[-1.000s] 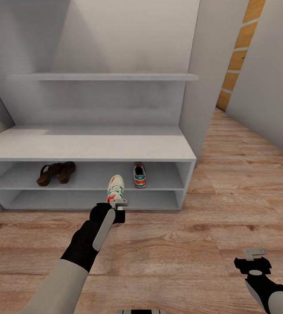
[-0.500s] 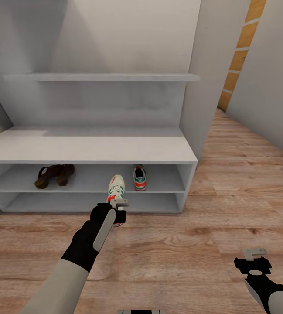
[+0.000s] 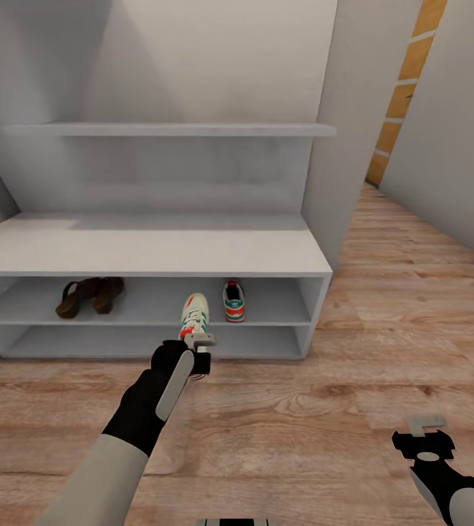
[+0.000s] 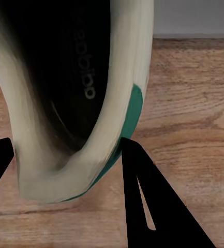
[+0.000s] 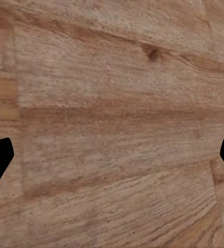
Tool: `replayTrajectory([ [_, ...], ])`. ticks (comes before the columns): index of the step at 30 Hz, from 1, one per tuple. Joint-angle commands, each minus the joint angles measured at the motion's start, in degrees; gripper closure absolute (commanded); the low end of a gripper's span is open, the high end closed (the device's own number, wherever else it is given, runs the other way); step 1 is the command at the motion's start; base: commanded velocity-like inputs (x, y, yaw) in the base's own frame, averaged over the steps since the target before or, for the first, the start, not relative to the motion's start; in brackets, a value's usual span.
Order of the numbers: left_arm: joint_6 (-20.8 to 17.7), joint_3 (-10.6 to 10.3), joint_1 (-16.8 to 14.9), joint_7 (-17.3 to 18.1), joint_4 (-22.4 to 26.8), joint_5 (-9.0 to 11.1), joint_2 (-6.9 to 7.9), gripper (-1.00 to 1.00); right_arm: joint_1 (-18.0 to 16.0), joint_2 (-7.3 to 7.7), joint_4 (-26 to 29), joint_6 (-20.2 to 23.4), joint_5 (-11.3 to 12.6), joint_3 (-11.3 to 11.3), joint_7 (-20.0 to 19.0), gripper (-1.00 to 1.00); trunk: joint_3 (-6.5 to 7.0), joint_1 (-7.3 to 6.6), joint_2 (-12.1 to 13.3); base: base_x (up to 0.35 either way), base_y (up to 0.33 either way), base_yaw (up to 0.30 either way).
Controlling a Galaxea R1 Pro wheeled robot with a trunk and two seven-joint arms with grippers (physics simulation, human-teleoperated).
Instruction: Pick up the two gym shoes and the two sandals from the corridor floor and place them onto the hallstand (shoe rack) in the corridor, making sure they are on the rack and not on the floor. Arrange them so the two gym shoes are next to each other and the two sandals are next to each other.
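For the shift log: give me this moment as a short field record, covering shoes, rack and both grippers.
held item: gym shoe, gripped at its heel by the left gripper, toe toward the rack
left gripper: shut on the gym shoe, fingers either side of the heel
right gripper: open, holding nothing, over the corridor floor
second gym shoe: on the upper open shelf, right part
sandals: side by side on the same shelf, left part
hallstand: bench top bare
remaining: held shoe not yet on the rack

Left arm stretched forward, black left claw (image 3: 199, 356) clamped on white-green gym shoe (image 3: 193, 317). Right claw (image 3: 425, 432) low, fingers spread, empty.
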State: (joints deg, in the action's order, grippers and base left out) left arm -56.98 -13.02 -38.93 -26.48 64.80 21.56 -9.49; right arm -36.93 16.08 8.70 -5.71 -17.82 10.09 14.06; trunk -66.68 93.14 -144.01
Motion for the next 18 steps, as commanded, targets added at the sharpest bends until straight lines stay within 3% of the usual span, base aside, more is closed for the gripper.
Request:
replayTrajectory([
  [1,-0.1,0.0,0.0,0.1,0.0,-0.2,0.0,1.0,0.0,0.0,0.0,0.0,0.0,0.0,0.0,-1.0,0.0,0.0,0.0,0.205,0.0,0.0],
  [12,-0.1,0.1,0.0,0.1,-0.2,-0.1,0.0,1.0,0.0,0.0,0.0,0.0,0.0,-0.1,0.0,-1.0,0.0,0.0,0.0,0.164,0.0,0.0],
  [18,-0.1,0.2,0.0,0.1,-0.9,-0.1,0.03,1.0,0.0,0.0,0.0,0.0,0.0,-0.1,0.0,-1.0,0.0,0.0,0.0,0.063,0.0,0.0],
])
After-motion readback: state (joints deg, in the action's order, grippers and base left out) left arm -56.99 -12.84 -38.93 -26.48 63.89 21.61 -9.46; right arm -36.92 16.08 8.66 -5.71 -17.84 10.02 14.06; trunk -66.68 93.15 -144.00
